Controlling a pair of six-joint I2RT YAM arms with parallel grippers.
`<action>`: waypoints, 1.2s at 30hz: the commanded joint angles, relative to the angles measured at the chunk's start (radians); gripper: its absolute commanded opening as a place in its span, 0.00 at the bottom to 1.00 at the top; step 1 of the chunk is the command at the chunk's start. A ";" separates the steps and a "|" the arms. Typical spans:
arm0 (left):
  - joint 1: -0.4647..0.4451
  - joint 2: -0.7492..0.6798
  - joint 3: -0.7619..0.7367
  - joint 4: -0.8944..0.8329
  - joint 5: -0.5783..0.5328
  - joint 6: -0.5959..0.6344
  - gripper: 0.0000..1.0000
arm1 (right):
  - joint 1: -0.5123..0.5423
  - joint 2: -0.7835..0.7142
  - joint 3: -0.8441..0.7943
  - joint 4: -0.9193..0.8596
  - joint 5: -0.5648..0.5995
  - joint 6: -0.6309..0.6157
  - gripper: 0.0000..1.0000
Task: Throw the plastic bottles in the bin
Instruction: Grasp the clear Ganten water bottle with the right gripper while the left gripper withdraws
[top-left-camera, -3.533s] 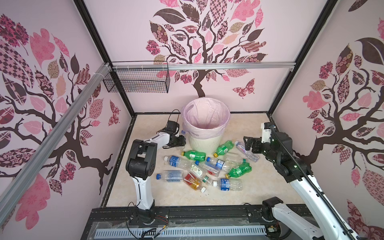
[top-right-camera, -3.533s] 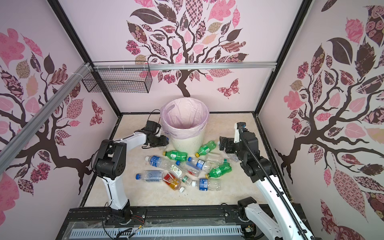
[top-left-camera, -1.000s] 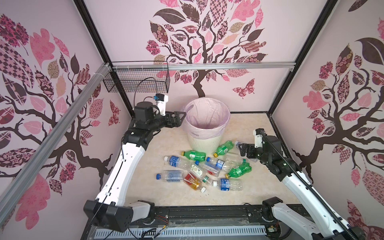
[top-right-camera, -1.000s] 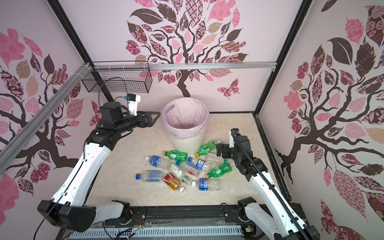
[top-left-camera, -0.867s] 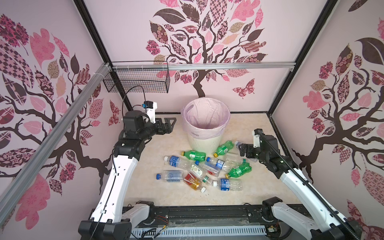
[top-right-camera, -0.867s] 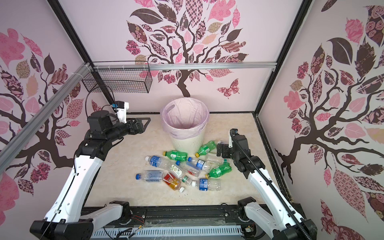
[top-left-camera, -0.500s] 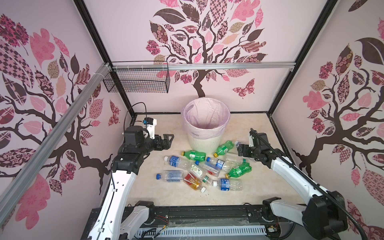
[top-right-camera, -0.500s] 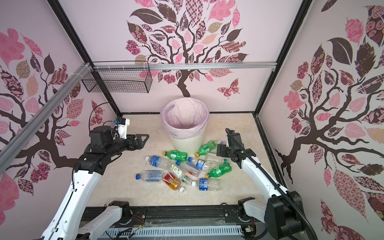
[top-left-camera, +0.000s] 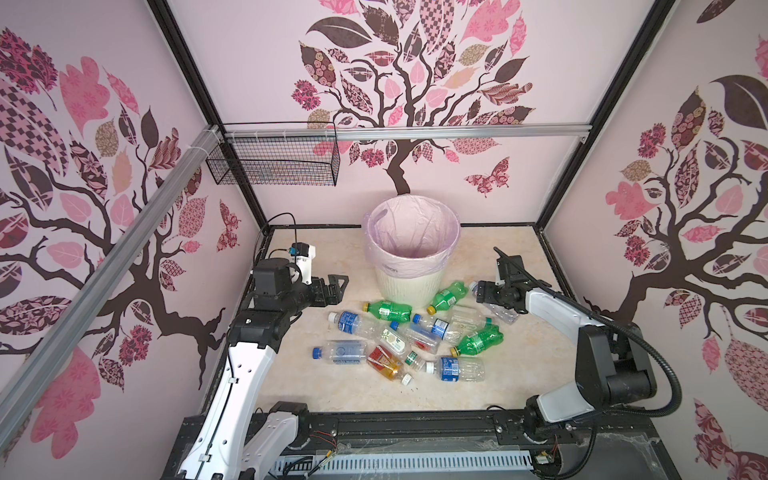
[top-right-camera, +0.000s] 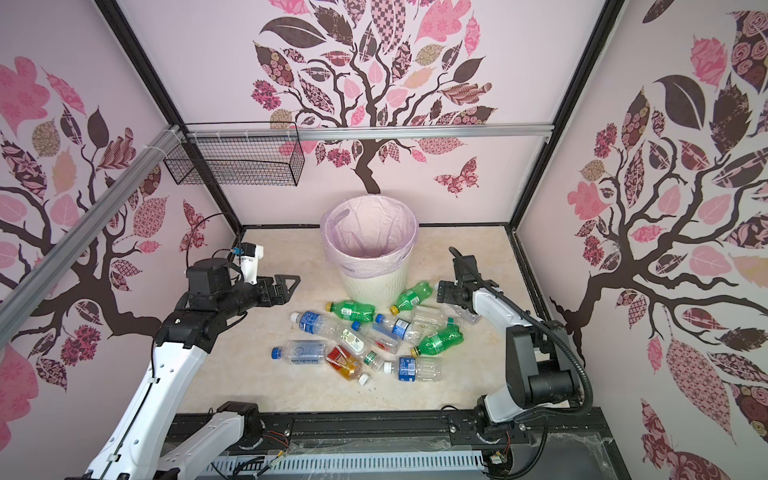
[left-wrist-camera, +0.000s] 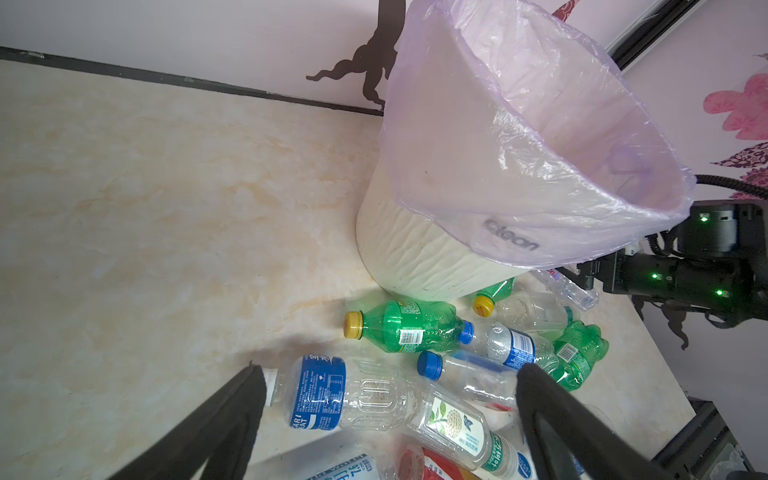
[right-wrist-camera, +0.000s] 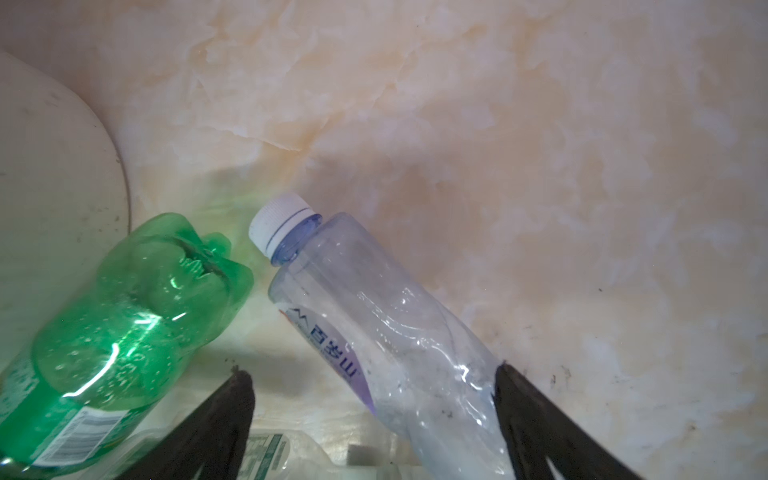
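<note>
The left end effector (top-left-camera: 341, 286) has dropped from rim height and hangs empty, jaws wide apart, near the plastic bottles (top-left-camera: 388, 310) lying on the desk (top-left-camera: 490, 237) before the bin (top-left-camera: 409, 282). The right end effector (right-wrist-camera: 374, 372), jaws spread, straddles a white-capped clear bottle (right-wrist-camera: 374, 307) whose base is cut off.

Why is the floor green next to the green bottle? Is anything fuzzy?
In the right wrist view, light through the green bottle tints the floor green, and white glints sit on its side; the labelled bottle nearest the camera is blurry. In the left wrist view, the bin's bag looks softly shiny.
</note>
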 joint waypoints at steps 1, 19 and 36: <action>0.004 -0.001 -0.016 0.019 0.000 0.010 0.98 | -0.007 0.055 0.038 0.007 0.049 -0.020 0.92; 0.005 -0.007 -0.019 0.014 -0.019 0.016 0.98 | -0.042 0.195 0.067 0.009 0.012 0.021 0.68; 0.005 0.005 -0.038 0.023 -0.028 0.018 0.98 | -0.056 0.021 0.084 -0.020 0.075 0.028 0.49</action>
